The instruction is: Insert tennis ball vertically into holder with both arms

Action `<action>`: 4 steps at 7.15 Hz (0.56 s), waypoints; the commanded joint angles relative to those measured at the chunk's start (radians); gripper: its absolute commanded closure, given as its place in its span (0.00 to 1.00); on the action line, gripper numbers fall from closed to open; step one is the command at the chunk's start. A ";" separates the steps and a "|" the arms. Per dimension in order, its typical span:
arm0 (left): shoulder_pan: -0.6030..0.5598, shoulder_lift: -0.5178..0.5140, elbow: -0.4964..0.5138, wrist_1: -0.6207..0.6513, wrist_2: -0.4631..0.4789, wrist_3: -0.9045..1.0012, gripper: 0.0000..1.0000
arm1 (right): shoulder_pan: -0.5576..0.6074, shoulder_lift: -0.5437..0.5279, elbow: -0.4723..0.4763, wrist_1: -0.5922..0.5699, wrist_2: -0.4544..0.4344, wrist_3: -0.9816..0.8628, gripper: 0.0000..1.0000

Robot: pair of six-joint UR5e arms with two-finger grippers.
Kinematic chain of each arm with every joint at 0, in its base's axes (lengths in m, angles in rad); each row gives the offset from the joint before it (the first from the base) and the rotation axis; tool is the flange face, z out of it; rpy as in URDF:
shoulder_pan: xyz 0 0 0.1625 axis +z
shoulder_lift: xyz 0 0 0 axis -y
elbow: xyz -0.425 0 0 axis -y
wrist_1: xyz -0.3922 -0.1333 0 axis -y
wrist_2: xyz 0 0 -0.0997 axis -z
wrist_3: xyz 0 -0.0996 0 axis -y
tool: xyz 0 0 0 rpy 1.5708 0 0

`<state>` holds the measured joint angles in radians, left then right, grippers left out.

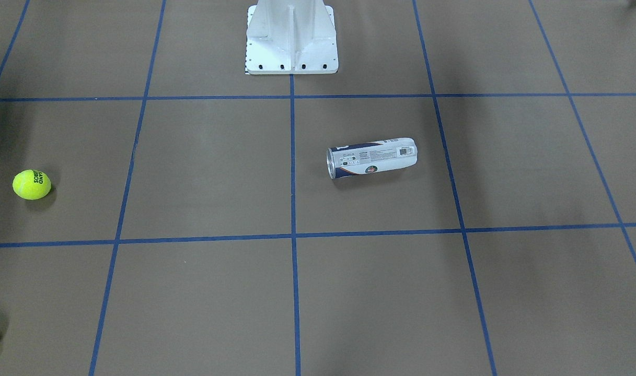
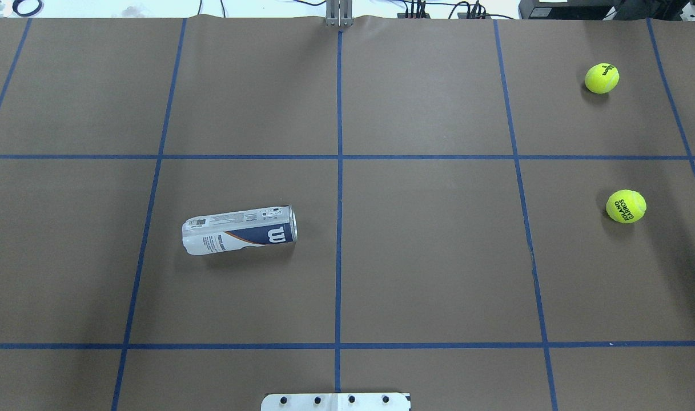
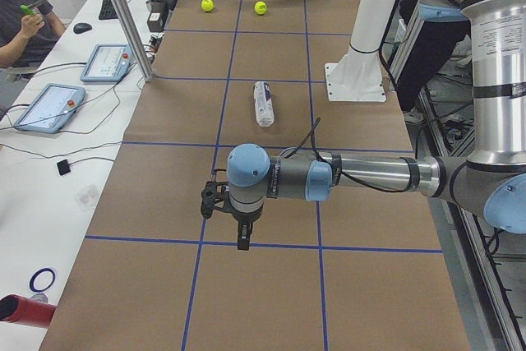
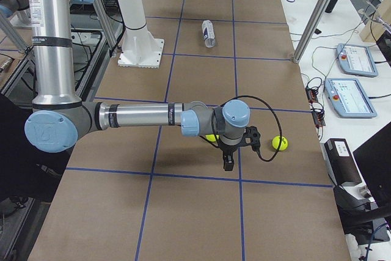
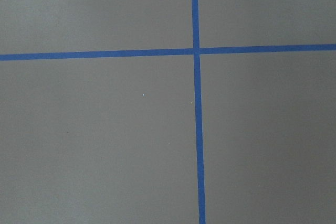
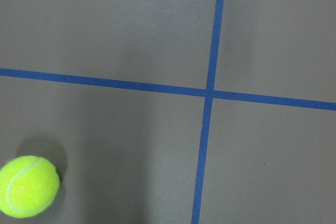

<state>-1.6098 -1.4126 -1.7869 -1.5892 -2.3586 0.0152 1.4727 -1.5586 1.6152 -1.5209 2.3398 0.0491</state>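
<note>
The holder [image 2: 240, 230] lies on its side left of the table's middle line, its silver-rimmed open end toward the centre; the front-facing view also has this holder [image 1: 371, 157]. Two yellow tennis balls rest at the right: a near tennis ball [image 2: 626, 206] and a far tennis ball [image 2: 602, 78]. One ball [image 6: 27, 186] fills the lower left of the right wrist view. My right gripper [image 4: 228, 164] hangs above the table beside these balls. My left gripper [image 3: 242, 240] hangs over bare table, well away from the holder [image 3: 263, 103]. I cannot tell either gripper's state.
The white pedestal base [image 2: 336, 401] stands at the robot's edge of the table. Blue tape lines grid the brown surface. A side table with tablets [image 3: 49, 107], cables and a seated person [image 3: 16, 14] runs along the far edge, with metal posts [image 4: 317, 16].
</note>
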 commanded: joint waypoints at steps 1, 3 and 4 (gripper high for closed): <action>-0.001 0.000 -0.003 -0.005 0.001 0.006 0.01 | 0.000 0.000 0.000 0.001 0.001 0.000 0.01; -0.001 0.001 -0.003 -0.005 0.001 0.008 0.01 | 0.000 0.002 -0.001 0.001 0.001 0.002 0.01; 0.001 0.001 -0.005 -0.008 0.001 0.008 0.01 | -0.002 0.000 -0.001 0.001 0.006 0.002 0.01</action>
<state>-1.6099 -1.4119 -1.7902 -1.5944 -2.3578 0.0223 1.4721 -1.5575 1.6145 -1.5202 2.3419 0.0501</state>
